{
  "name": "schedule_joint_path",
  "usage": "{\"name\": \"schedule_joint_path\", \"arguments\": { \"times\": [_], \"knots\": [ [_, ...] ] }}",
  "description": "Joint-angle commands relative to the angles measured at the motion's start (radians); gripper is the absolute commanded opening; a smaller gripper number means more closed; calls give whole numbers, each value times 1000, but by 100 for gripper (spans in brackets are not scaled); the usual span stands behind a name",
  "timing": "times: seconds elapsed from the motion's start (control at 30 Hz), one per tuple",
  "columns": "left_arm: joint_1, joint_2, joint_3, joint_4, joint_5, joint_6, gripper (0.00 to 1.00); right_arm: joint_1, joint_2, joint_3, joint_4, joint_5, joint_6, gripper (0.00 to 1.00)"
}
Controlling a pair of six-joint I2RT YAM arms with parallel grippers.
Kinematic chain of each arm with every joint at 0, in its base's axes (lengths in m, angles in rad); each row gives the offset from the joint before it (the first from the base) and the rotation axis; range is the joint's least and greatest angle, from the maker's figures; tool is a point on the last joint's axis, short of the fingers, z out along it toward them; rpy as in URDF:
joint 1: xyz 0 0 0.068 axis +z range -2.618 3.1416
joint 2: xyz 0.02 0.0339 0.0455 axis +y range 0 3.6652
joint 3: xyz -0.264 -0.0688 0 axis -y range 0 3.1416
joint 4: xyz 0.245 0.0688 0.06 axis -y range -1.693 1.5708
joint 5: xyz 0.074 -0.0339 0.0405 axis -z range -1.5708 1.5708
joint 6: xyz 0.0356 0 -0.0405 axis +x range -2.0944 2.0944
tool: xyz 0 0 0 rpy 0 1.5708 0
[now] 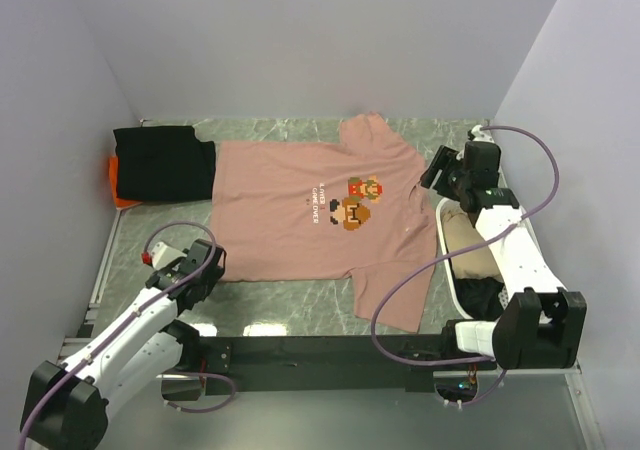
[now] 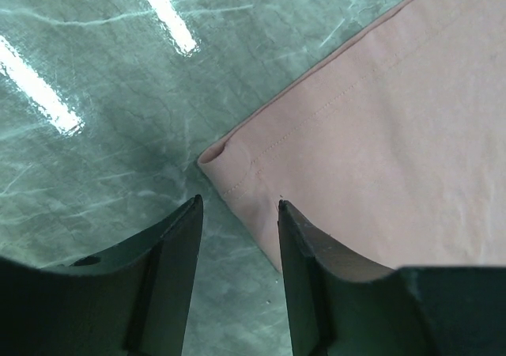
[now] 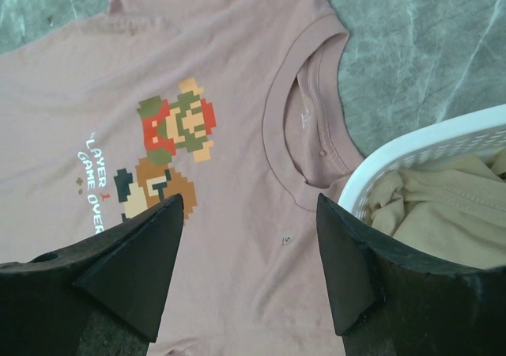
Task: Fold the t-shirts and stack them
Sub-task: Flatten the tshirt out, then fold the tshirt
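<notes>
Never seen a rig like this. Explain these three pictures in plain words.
Two robot arms sit at the near edge of a table. The wide picture looks down from above and behind them; the other two come from a camera on each wrist, so the dark prongs are that arm's own claw. A pink t-shirt lies spread flat; a black t-shirt sits on an orange t-shirt at far left. A white basket on the right holds beige cloth. The left claw hovers open by the pink shirt's hem corner, the right claw open near its collar. Neither holds anything.
</notes>
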Motion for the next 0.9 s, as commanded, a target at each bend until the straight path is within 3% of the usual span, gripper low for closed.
{"name": "schedule_joint_path", "arguments": {
  "times": [0.0,0.23,0.33,0.37,0.47,0.5,0.87],
  "knots": [
    [12,3,-26,28,0,-22,49,4,-50,-9,23,0,-14,75],
    [23,42,-28,49,23,-16,46,4,-91,-21,20,6,-16,75],
    [28,31,-31,52,14,-19,40,4,-105,-27,23,6,-14,75],
    [29,25,-33,56,14,-17,36,4,-113,-29,22,6,-14,75],
    [38,19,-43,80,23,-1,13,4,-125,-33,19,12,-13,75],
    [40,20,-46,86,25,2,1,4,-133,-36,17,12,-12,75],
    [58,-21,45,154,-81,192,1,62,-235,-73,-18,-20,-3,74]
  ]
}}
